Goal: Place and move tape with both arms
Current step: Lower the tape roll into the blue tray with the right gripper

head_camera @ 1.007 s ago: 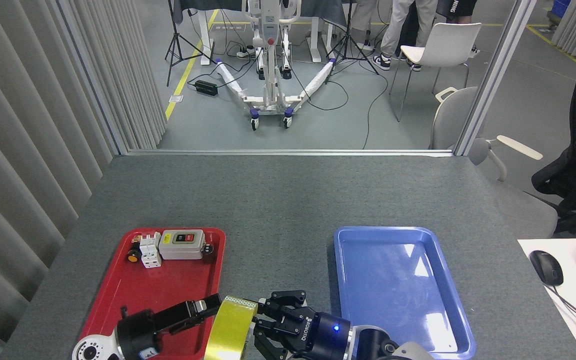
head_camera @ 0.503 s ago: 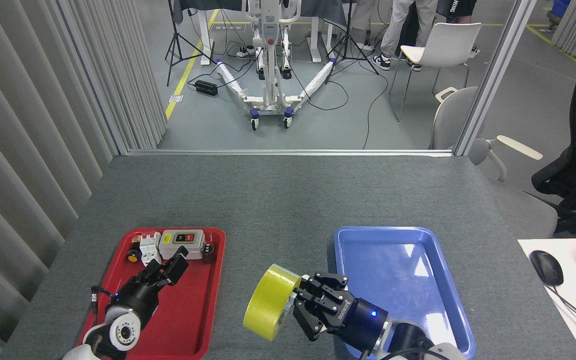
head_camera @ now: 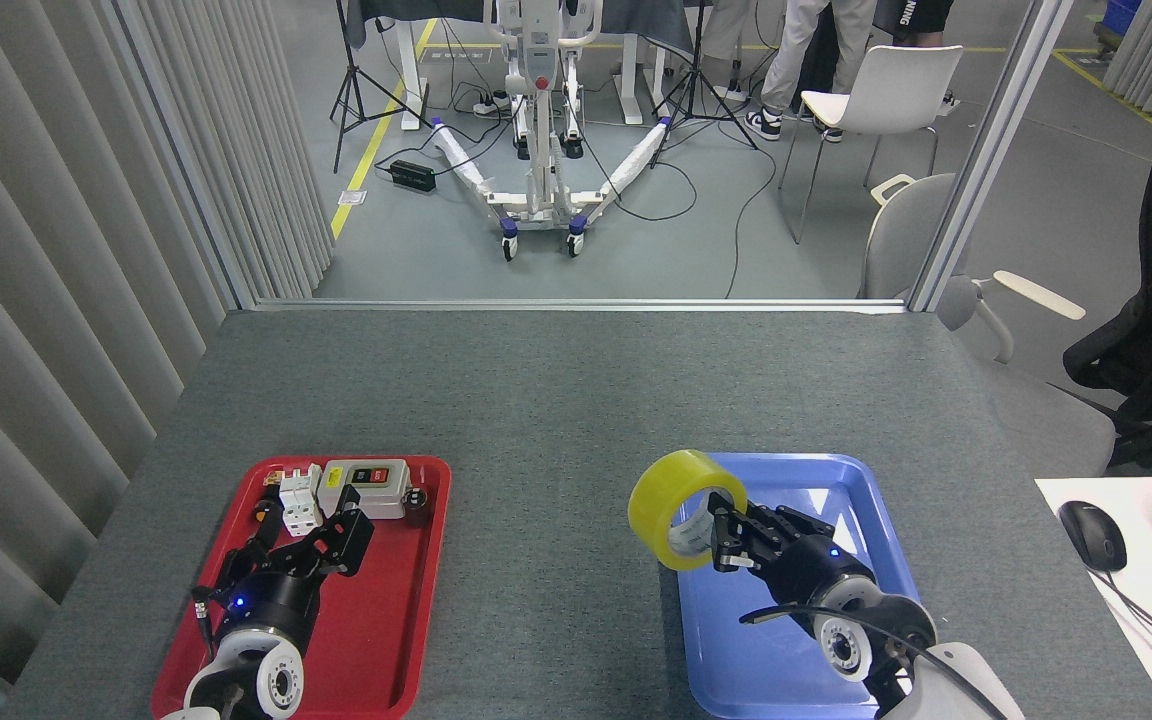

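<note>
Lower right of centre: yellow tape [head_camera: 688, 508], glossy roll tilted on edge, white core facing lower right, held in the air over the left rim of the blue tray [head_camera: 826, 470]. Right gripper [head_camera: 721, 533] clamped on the roll, one finger reaching into the core, others on the outer side toward the lower right; blue light on its black body. Right arm [head_camera: 926, 670] coming up from the bottom right corner, white casing, a black cable looped beside the wrist.

Lower left: left gripper [head_camera: 311, 535] above the red tray [head_camera: 376, 660], fingers spread apart, holding nothing, blue light lit near the wrist. Left arm [head_camera: 246, 680] entering from the bottom edge. At the top end of the red tray, just beyond the fingertips: a grey switch box [head_camera: 371, 488] with red and black buttons, a white breaker [head_camera: 298, 500] to its left, small yellow-tipped part at the far left corner.

Both trays on the grey table [head_camera: 556, 390], well apart, bare felt between them. Right edge: a black mouse [head_camera: 1092, 535] on a white desk. Upper frame: floor with a wheeled white stand [head_camera: 541, 180], cables, a white chair [head_camera: 886, 95], legs of standing persons.
</note>
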Robot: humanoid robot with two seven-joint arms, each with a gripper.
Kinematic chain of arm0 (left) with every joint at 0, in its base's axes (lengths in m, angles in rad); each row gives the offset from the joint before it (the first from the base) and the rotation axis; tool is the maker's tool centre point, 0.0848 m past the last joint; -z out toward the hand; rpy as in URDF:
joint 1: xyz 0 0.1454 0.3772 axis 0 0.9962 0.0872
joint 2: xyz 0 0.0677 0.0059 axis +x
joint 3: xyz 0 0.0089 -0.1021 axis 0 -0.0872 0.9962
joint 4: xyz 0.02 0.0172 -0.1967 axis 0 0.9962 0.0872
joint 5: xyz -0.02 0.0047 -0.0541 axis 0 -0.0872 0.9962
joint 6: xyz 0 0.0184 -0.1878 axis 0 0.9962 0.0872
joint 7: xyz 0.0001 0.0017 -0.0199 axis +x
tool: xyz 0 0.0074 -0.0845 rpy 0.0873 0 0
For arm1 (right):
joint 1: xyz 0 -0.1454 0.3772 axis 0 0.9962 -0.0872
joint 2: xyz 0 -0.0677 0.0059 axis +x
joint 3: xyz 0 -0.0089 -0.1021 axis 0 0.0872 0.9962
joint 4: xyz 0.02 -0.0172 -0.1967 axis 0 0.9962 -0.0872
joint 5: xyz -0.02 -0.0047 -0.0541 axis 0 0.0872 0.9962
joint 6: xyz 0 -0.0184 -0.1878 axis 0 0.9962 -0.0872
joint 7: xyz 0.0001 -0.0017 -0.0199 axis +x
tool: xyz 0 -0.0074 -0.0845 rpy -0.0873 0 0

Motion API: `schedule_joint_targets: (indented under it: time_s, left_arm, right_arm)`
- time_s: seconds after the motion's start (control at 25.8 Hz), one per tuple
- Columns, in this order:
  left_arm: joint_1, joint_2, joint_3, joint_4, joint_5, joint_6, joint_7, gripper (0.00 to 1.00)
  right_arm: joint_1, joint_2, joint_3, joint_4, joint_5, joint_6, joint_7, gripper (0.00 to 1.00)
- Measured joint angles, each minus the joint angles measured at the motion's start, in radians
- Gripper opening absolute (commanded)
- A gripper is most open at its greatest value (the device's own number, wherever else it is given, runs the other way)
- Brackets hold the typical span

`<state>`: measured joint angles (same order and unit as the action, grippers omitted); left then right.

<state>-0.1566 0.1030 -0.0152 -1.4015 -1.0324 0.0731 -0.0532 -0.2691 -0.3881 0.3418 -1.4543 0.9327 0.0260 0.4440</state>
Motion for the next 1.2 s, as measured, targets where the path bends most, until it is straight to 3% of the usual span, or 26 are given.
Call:
schedule_joint_targets:
  time_s: [0.27,0.46,0.62,0.89,1.2]
  left_arm:
    - [0.042,0.004,0.009,0.010,-0.079,-0.103,0.215,0.99]
    - [0.047,0.007,0.007,0.032,-0.107,-0.141,0.245,0.99]
    - [0.059,0.007,-0.002,0.037,-0.111,-0.177,0.250,0.99]
    - [0.063,0.002,-0.044,0.045,-0.112,-0.201,0.246,0.99]
    - [0.059,0.000,-0.077,0.046,-0.114,-0.195,0.245,0.99]
  right_arm:
    - [-0.018,-0.141,0.015,0.003,-0.157,0.077,0.183,0.16]
    - [-0.022,-0.211,0.042,0.007,-0.267,0.132,0.293,0.16]
    - [-0.047,-0.247,0.073,0.027,-0.300,0.217,0.340,0.16]
    - [-0.200,-0.251,0.221,0.214,-0.327,0.310,0.360,0.16]
    - [-0.301,-0.199,0.322,0.381,-0.364,0.300,0.339,0.16]
